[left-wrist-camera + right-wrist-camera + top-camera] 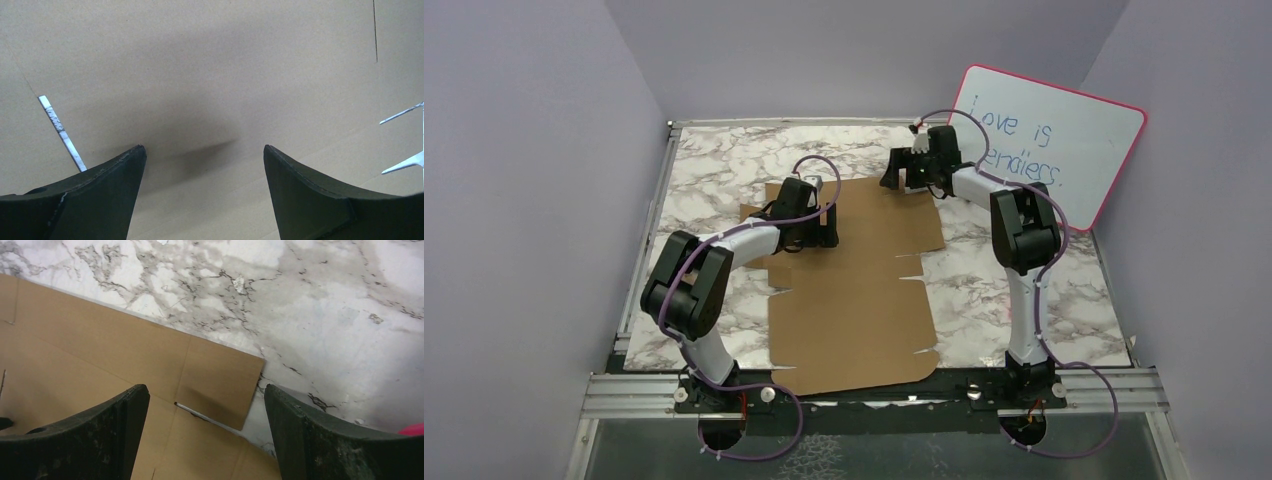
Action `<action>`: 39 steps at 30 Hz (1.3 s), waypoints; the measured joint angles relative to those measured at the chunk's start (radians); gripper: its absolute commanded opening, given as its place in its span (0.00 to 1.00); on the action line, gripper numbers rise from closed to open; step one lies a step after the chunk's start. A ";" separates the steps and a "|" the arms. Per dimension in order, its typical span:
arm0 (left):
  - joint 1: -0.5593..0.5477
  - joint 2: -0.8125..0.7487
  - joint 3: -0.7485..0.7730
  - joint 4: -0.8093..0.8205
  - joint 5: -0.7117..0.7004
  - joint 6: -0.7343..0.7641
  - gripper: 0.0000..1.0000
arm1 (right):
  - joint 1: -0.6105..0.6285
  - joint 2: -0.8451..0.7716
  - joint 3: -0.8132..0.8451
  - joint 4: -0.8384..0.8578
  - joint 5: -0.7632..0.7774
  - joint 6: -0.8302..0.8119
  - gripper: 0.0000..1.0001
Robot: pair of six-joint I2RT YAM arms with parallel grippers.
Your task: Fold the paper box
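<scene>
Lying flat on the marble bench (724, 160), the paper box (854, 300) — an unfolded brown sheet with slits — spreads from the centre toward 6 o'clock. The left claw (205, 150) hangs just over its 10 o'clock part, jaws wide apart, nothing between them. The right claw (206, 390) hovers at the sheet's 1 o'clock corner, equally spread and empty — partly over cardboard, partly over marble. A pink-rimmed whiteboard (1064, 140) leans at 2 o'clock.

Count:
- 1 paper box (854, 300), a flat brown sheet, centre
- 1 whiteboard (1074, 150), far right
- 2 grippers: left gripper (205, 150), right gripper (206, 390)
- 1 marble table (714, 165)
</scene>
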 measured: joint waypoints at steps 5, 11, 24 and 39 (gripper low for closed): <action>0.000 0.006 0.011 -0.010 0.000 0.001 0.89 | 0.000 0.005 0.003 0.002 -0.061 0.024 0.89; 0.000 0.014 0.017 -0.012 0.000 0.001 0.89 | -0.008 0.006 0.003 0.007 -0.085 0.053 0.89; 0.000 0.019 0.024 -0.018 0.001 0.000 0.91 | -0.023 -0.023 -0.012 0.049 -0.144 0.116 0.84; 0.000 0.026 0.028 -0.008 0.009 0.000 0.92 | 0.079 -0.122 -0.114 0.069 -0.192 0.148 0.82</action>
